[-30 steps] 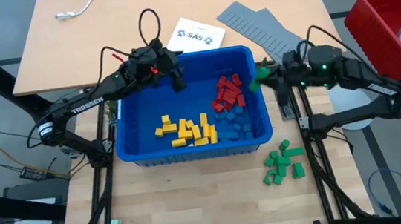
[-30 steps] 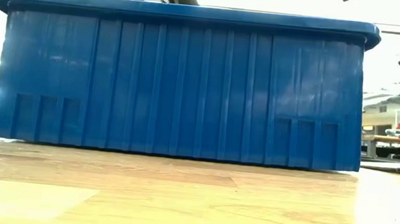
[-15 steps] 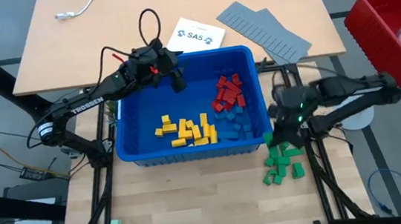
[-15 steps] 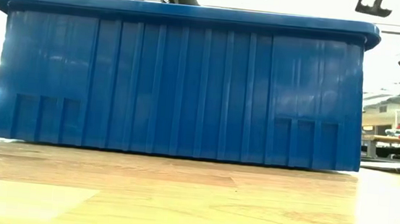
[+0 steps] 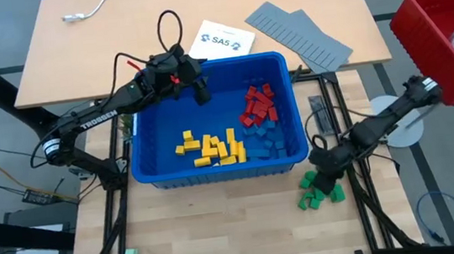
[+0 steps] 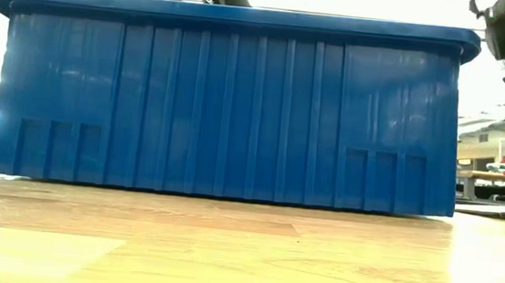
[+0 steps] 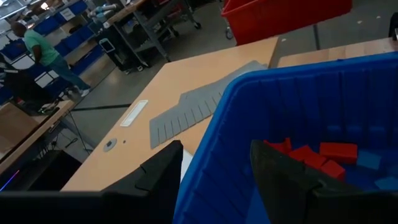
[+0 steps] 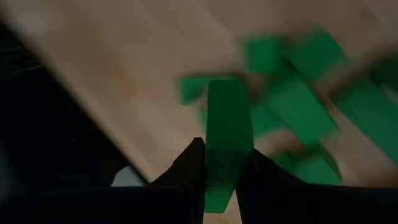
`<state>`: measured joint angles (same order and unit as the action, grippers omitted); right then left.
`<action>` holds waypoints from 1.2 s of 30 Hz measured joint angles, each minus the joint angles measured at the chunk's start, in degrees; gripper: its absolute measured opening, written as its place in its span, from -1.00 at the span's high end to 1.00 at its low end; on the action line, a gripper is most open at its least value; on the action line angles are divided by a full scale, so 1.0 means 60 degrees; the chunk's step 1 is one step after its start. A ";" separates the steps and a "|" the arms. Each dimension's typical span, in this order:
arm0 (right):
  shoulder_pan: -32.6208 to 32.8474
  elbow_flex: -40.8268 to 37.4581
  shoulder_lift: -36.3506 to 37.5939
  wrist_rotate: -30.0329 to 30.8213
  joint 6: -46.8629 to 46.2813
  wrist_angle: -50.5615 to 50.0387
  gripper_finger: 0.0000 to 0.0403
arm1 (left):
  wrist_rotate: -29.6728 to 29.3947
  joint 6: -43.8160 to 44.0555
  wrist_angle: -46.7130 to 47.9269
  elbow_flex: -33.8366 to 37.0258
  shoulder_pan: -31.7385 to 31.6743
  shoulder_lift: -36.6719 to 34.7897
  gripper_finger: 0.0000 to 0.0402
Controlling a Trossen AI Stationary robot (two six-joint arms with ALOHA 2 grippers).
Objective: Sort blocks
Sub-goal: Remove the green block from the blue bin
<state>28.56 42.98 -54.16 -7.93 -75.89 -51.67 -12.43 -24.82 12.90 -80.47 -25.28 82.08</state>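
R hand (image 8: 221, 171) grips 1 green block (image 8: 227, 124), plain rectangular, above green pile (image 5: 321, 186).

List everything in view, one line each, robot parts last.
blue bin: one, blue, table centre
yellow blocks: a cluster, yellow, in the bin
red blocks: a cluster, red, in the bin
blue blocks: a cluster, blue, in the bin
green blocks: a pile, green, on the table beside the bin
grey ridged panels: grey, behind the bin
red bin: one, red, off the table's right edge
paper sheet: one, white, behind the bin
left pincer: open, over the bin's back rim
right pincer: shut on a green block, above the green pile
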 joint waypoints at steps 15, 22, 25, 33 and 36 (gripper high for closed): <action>-0.0162 -0.0805 0.0403 -0.0015 -0.2381 -0.1001 0.39 | 0.0301 0.0004 0.0162 0.0000 0.0000 0.0000 0.01; -0.0165 0.0685 0.1165 -0.0122 -0.1987 -0.2129 0.03 | 0.0317 0.0004 0.0304 0.0000 0.0000 0.0004 0.01; -0.0309 0.1770 0.1400 0.0917 -0.1708 -0.1863 -0.04 | 0.0423 0.0004 0.0263 0.0000 0.0000 0.0004 0.01; -0.1539 0.3806 0.1185 0.5811 0.3292 0.0515 -0.06 | 0.0619 0.0060 0.0366 0.0000 0.0000 0.0004 0.01; -0.2198 0.3923 0.0892 0.6858 0.6045 0.2138 -0.04 | 0.0619 0.0206 0.0658 0.0000 0.0000 0.0004 0.01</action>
<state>15.38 66.52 -48.81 33.21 -39.61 -38.84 -8.71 -23.58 16.84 -80.47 -25.28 82.11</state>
